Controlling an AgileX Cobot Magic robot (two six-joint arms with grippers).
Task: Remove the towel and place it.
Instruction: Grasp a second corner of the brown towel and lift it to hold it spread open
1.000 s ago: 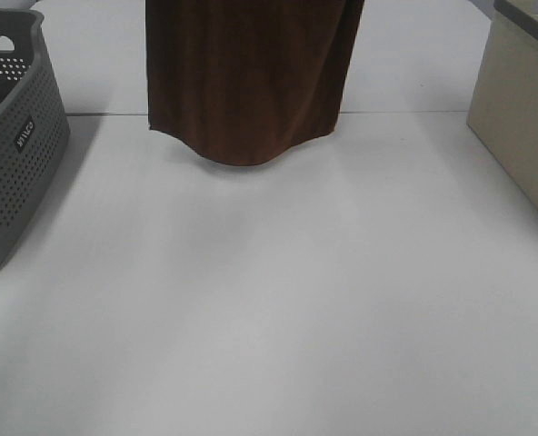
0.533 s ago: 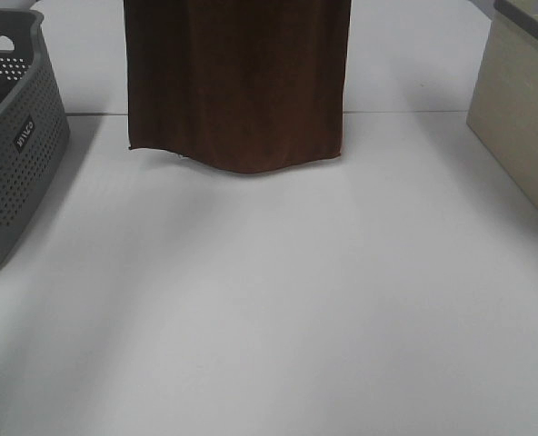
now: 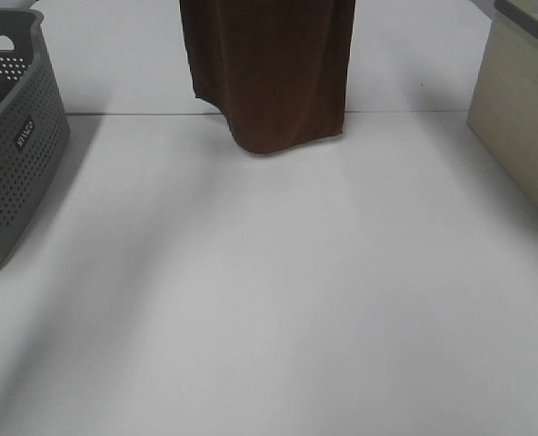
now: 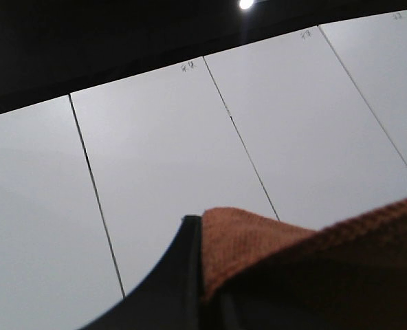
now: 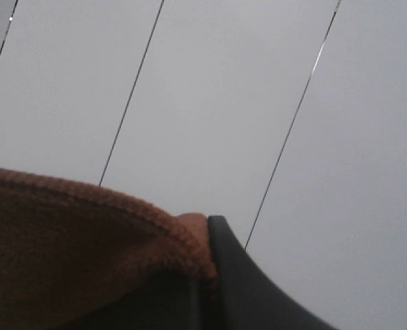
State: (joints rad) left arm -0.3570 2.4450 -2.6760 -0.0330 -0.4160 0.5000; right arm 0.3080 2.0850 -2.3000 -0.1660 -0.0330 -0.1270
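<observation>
— Where's the towel [image 3: 269, 73]?
— It hangs over the table's [image 3: 269, 300] far edge, mid-width, its top cut off in the high view.
— And the claws?
— Only the wrist views show them: left gripper [image 4: 202, 275] and right gripper [image 5: 207, 275], each clenched on the towel's edge.

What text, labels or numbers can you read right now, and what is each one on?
Label on the grey basket: white letters, too blurred to read.
Marks near the edges of the white panels, left wrist view: too small to read.
Towel: no writing visible.
Beige box: no writing visible.
</observation>
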